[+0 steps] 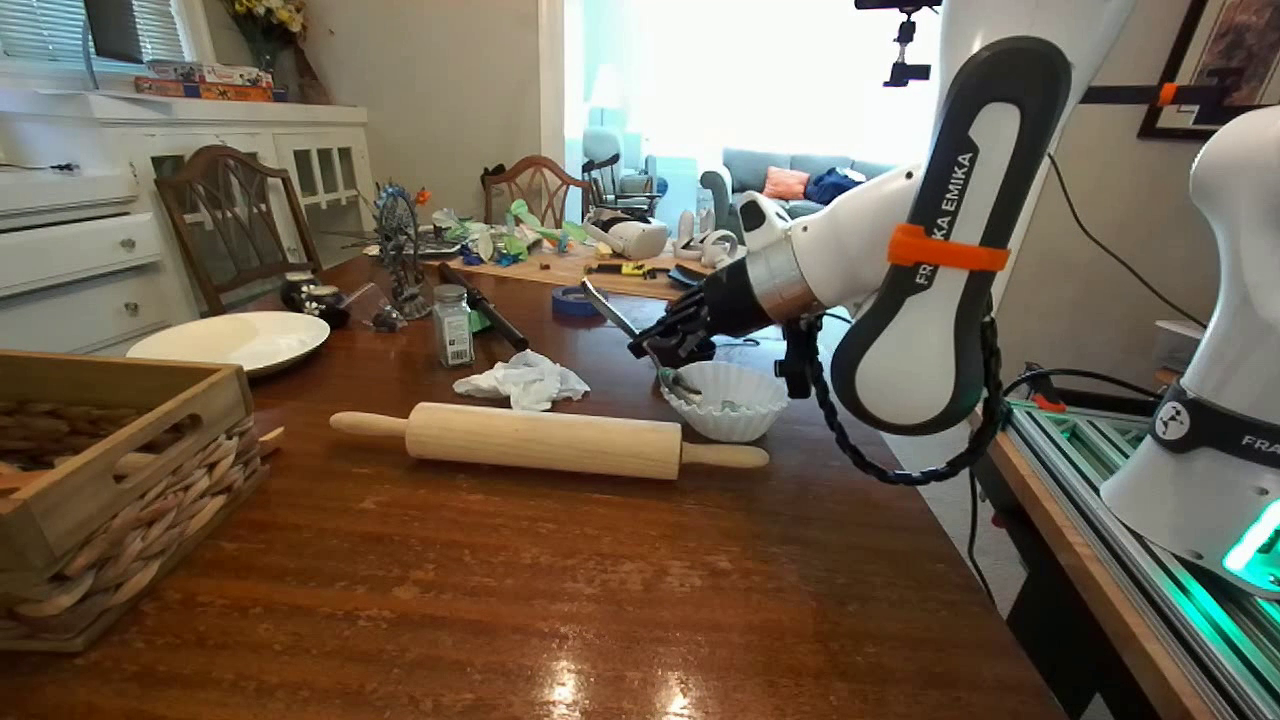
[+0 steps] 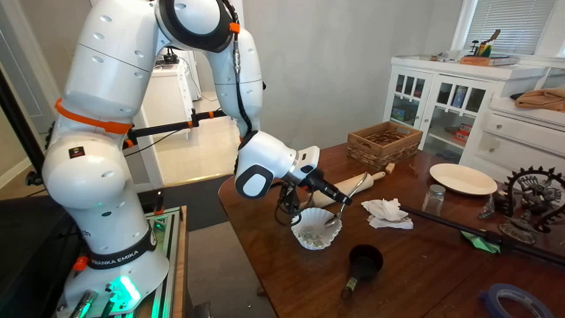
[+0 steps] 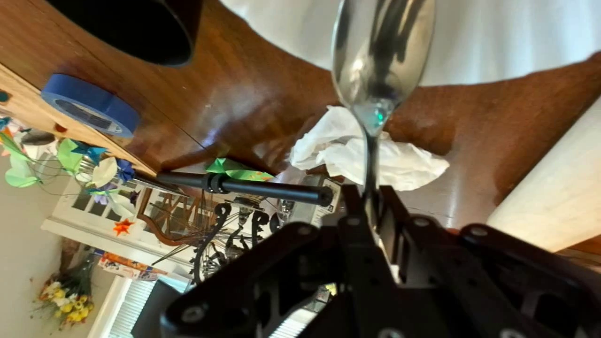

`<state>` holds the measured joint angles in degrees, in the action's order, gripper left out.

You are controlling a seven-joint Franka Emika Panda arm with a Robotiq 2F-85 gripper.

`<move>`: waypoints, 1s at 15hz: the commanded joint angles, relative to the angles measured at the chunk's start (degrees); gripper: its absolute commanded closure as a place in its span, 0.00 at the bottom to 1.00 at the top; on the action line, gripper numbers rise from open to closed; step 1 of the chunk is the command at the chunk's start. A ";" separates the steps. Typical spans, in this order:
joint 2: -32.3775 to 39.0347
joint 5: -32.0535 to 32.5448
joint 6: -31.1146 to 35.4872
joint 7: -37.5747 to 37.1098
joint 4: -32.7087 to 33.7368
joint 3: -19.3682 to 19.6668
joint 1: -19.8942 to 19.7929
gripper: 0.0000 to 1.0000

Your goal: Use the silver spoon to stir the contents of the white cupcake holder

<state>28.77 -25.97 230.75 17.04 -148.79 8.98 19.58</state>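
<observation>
Your fingers (image 3: 351,206) pinch the handle of the silver spoon (image 3: 381,77) between their tips; in the wrist view its bowl reaches out past them and overlaps the rim of the white cupcake holder (image 3: 497,42), with the crumpled white tissue (image 3: 399,164) outside that rim. In an exterior view you have the fingers (image 2: 333,192) above and just outside the holder's rim, the spoon slanting from a raised handle end, outward of the holder, down to a bowl close by its inner wall, seemingly apart from the greyish contents (image 2: 312,240) in its bottom. In an exterior view the same lean shows, the wooden rolling pin (image 1: 545,440) just beside the holder; whether spoon touches wall you cannot tell. Your stir likely turns on that slant: the bowl should go down and inward to the holder's middle, without shoving its side.
</observation>
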 commanded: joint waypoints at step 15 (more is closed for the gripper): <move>-6.82 10.05 -4.93 -7.47 -9.53 -6.32 -8.82 0.97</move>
<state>24.58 -13.94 227.37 7.02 -156.94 1.20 10.52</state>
